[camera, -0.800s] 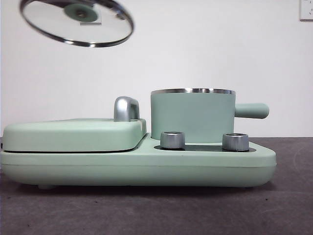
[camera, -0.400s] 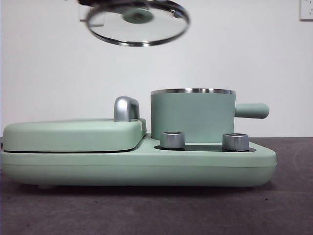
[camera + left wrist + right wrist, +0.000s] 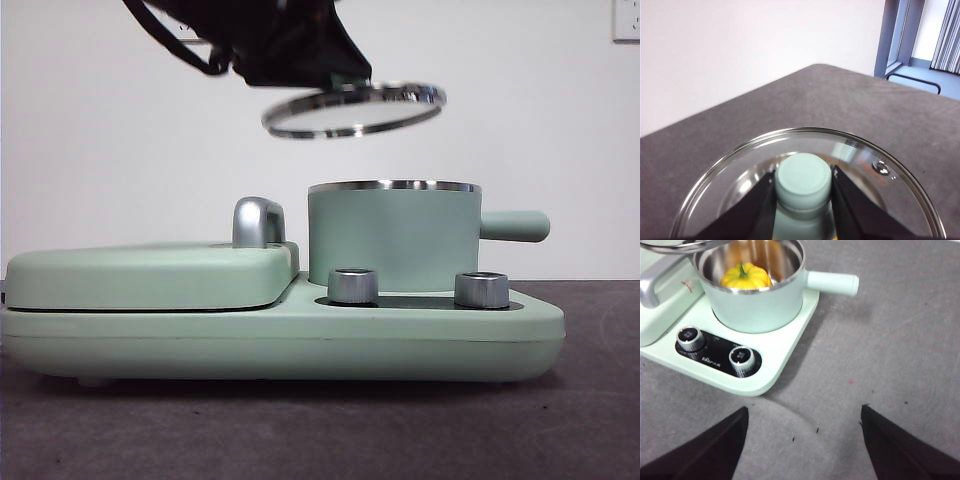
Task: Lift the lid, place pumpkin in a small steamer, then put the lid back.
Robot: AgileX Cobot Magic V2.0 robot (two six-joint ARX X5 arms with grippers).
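My left gripper (image 3: 804, 202) is shut on the mint-green knob (image 3: 804, 176) of the clear glass lid (image 3: 745, 185). In the front view the lid (image 3: 355, 108) hangs nearly level a little above the small steamer (image 3: 395, 235), offset slightly to its left, under the dark arm (image 3: 285, 40). The pumpkin (image 3: 746, 276) sits inside the steamer (image 3: 760, 307); the pot wall hides it in the front view. The lid's rim (image 3: 675, 246) shows over the pot's edge in the right wrist view. My right gripper (image 3: 802, 440) is open and empty over the grey table, in front of the appliance.
The steamer stands on a mint-green appliance base (image 3: 280, 345) with two steel dials (image 3: 352, 285) (image 3: 481, 290). A flat green cover (image 3: 150, 275) with a chrome handle (image 3: 258, 222) lies left of the pot. The pot's side handle (image 3: 515, 226) sticks out right.
The lid has moved right and down from the upper left, levelled out, and now hangs just above the steamer. The left arm has come into the front view.
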